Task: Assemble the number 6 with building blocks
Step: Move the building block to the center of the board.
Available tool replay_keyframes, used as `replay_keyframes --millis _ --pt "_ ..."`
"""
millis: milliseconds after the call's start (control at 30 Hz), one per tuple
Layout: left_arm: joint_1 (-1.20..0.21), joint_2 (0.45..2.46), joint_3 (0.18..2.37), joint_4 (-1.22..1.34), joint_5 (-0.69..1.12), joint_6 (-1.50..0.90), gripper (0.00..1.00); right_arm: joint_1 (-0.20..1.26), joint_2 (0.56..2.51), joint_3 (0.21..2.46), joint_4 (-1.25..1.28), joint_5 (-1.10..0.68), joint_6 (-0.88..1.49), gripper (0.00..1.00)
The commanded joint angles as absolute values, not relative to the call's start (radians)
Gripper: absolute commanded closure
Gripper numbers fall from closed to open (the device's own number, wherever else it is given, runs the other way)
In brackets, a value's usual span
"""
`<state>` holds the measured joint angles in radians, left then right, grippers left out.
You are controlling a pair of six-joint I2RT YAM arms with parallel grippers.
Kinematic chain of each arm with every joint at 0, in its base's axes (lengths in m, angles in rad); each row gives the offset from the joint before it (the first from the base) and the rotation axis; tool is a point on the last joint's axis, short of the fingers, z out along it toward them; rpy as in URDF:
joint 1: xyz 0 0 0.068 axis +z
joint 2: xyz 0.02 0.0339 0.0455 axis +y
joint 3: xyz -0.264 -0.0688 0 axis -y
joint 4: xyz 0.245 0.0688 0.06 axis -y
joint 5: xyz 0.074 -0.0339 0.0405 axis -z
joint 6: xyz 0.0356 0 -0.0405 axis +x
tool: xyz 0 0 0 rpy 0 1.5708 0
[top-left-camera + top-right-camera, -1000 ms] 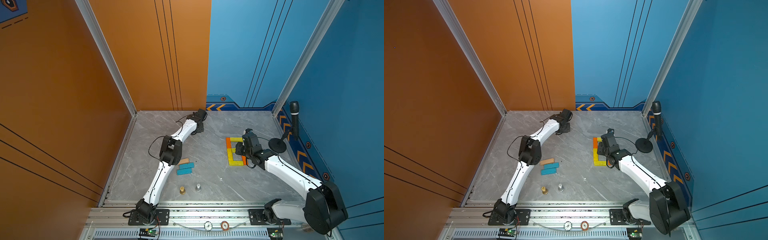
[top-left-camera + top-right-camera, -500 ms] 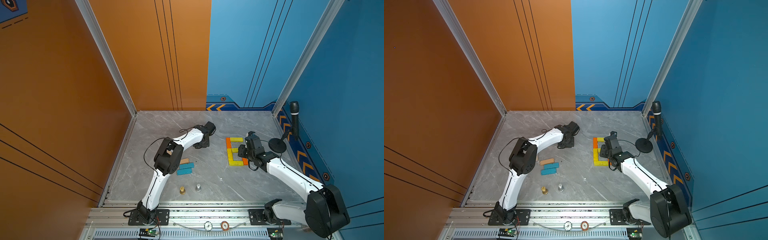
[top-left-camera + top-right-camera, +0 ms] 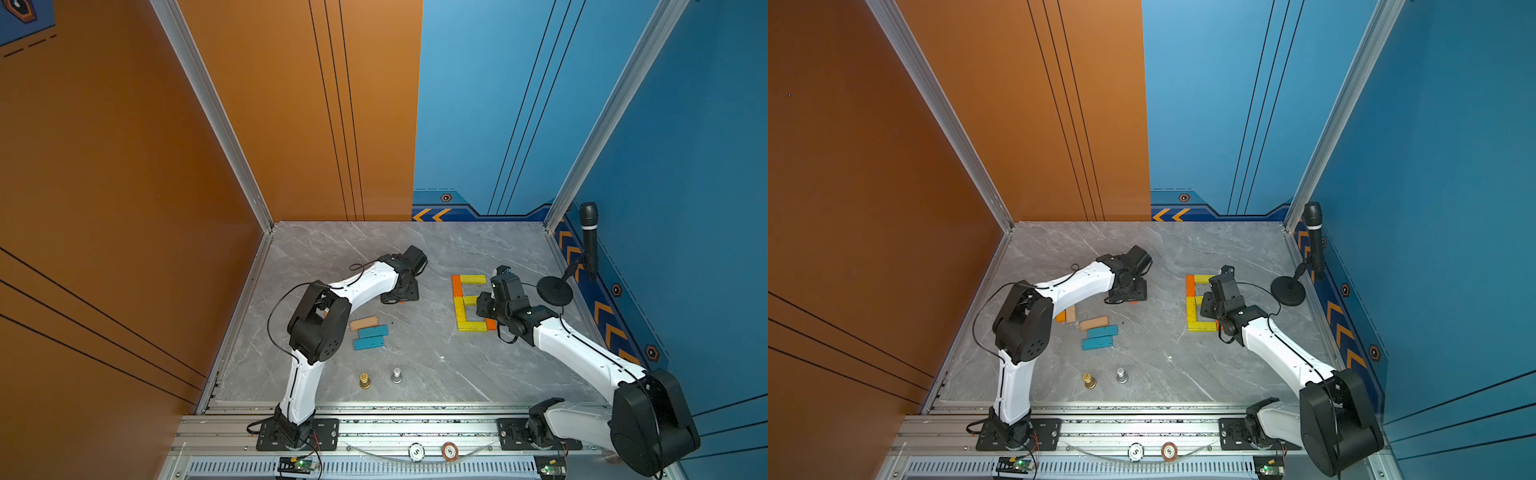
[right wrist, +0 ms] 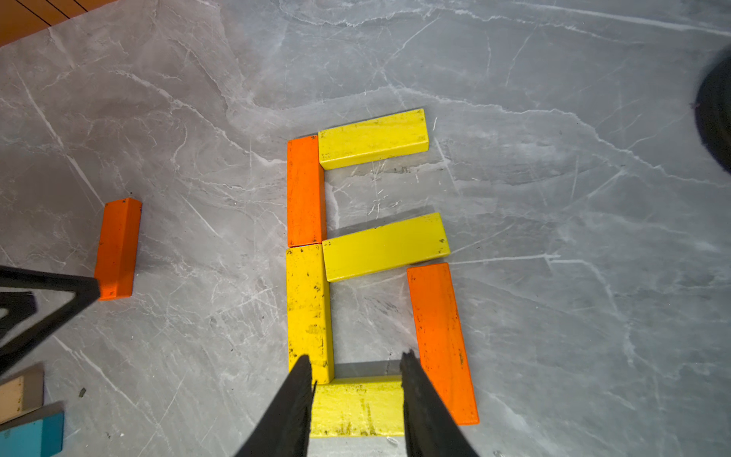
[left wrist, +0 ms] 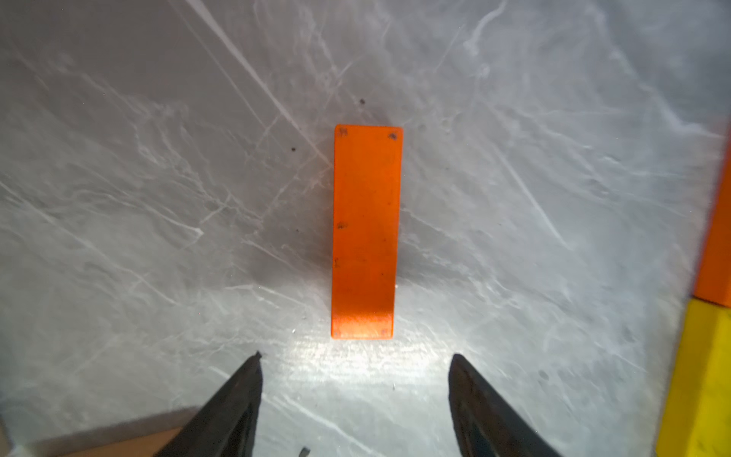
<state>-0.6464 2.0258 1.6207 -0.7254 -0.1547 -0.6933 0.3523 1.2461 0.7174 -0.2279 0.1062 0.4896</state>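
Mid-frame, the probably light, stiff orange block (image 5: pixel 364 233) suits the spread left gripper (image 5: pixel 356 356) pinching its long edges; right gripper (image 4: pixel 358 356) half-spread.

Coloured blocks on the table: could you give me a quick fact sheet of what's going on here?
Block figure: six flat blocks, four yellow and two orange, in the shape of a 6
Right gripper: jaws apart, over the bottom yellow block
Left gripper: open, empty
Loose orange block: flat on the table, just ahead of the left fingertips
Spares by left arm: tan block, teal blocks
Other items: gold pawn, silver pawn
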Motion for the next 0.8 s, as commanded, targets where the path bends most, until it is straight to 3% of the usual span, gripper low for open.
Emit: replay_keyframes --millis 0,267,333,600,767 --pt "-0.624 1.947 1.589 -0.739 -0.101 -0.653 0.19 0.346 1.232 0.694 -0.203 0.122 0.462 0.6" --pt "-0.575 1.747 1.419 -0.745 -0.114 -0.641 0.15 0.354 1.244 0.685 -0.176 0.102 0.447 0.54" --pt "-0.561 1.703 1.359 -0.746 -0.135 -0.641 0.09 0.364 1.238 0.683 -0.173 0.104 0.441 0.52" --pt "-0.518 1.543 1.183 -0.754 -0.149 -0.655 0.0 0.413 1.259 0.665 -0.109 0.092 0.407 0.33" --pt "-0.517 1.456 1.116 -0.765 -0.173 -0.663 0.02 0.449 1.297 0.669 -0.041 0.075 0.397 0.22"
